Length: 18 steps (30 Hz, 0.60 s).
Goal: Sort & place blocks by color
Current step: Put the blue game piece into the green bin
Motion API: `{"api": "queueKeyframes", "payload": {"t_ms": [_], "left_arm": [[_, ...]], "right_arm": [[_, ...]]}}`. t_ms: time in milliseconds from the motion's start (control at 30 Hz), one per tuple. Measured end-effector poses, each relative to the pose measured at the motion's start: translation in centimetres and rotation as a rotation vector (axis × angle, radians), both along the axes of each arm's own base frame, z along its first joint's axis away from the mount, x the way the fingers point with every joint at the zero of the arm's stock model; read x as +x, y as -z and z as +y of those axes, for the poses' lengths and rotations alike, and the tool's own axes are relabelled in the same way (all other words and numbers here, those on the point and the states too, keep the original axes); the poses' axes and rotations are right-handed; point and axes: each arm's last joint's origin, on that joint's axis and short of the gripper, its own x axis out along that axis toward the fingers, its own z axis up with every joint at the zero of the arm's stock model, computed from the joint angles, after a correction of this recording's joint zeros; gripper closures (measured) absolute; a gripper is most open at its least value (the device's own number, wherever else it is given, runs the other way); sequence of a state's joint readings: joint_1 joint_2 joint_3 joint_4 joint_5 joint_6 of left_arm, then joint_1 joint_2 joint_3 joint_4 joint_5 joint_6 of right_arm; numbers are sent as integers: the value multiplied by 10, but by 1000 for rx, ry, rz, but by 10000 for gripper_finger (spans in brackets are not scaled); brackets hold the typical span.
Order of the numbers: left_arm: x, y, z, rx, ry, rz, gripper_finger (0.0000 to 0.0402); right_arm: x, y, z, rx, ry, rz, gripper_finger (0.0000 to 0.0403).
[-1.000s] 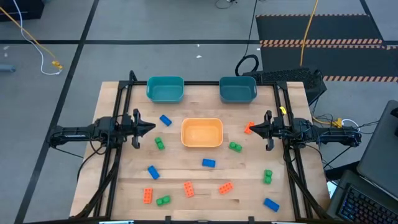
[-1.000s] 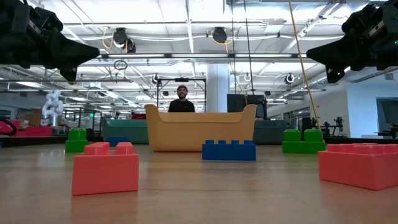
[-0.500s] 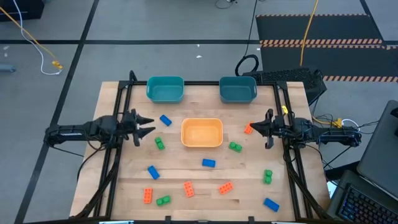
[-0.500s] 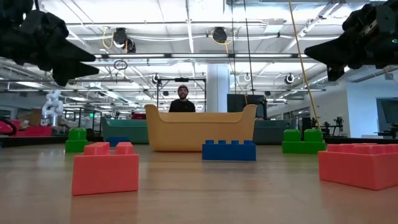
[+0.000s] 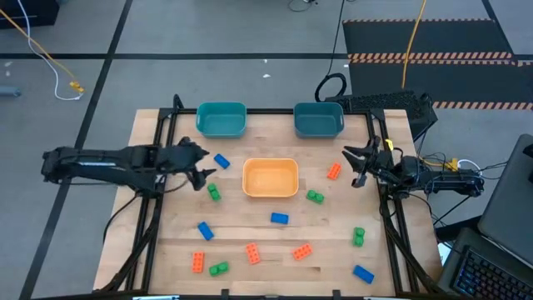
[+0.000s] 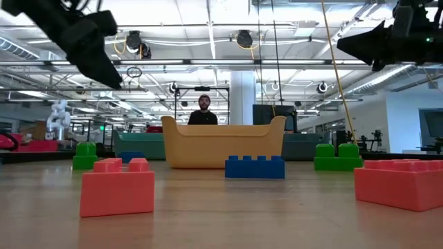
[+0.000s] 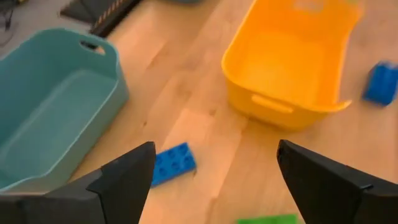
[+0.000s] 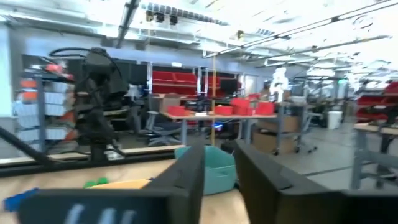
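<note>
Several blue, green and orange blocks lie flat and scattered on the wooden table [image 5: 250,212]. My left gripper [image 5: 208,163] hovers open above the table at the left. A blue block [image 5: 221,161] lies just past its fingertips and shows between them in the left wrist view [image 7: 173,163]. A green block [image 5: 214,192] lies a little nearer. My right gripper [image 5: 351,165] hangs above the table at the right, beside an orange block [image 5: 334,171]. Its fingers stand slightly apart [image 8: 219,174] with nothing between them.
Two teal bins [image 5: 221,119] [image 5: 319,119] stand at the far edge, and a yellow-orange bin [image 5: 270,177] stands in the middle. More blocks lie toward the near edge [image 5: 252,253] [image 5: 362,272]. A person stands beyond the table [image 6: 202,111].
My left gripper has reached toward the table's right, to the blue block. It has tipped downward and opened. My right gripper has risen a little and turned toward the far edge, uncovering the orange block. No block has moved.
</note>
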<state>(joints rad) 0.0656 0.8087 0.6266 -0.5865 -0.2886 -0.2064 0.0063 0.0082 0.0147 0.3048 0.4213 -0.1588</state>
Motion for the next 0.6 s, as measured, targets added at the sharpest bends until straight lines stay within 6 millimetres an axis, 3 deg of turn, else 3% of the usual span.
{"api": "queueKeyframes", "payload": {"t_ms": [167, 333, 433, 600], "left_arm": [[26, -4, 15, 42, -15, 120, 64], [35, 0, 45, 7, -97, 193, 64], [40, -1, 61, -73, -104, 216, 64], [55, -5, 74, -121, -53, 383, 64]], "right_arm": [[-3, -9, -1, -49, 48, -67, 224], [-8, -18, -3, -113, 159, -113, 155], [-3, -15, -4, -178, 213, -13, 134], [1, -37, -6, -229, 304, 50, 130]]}}
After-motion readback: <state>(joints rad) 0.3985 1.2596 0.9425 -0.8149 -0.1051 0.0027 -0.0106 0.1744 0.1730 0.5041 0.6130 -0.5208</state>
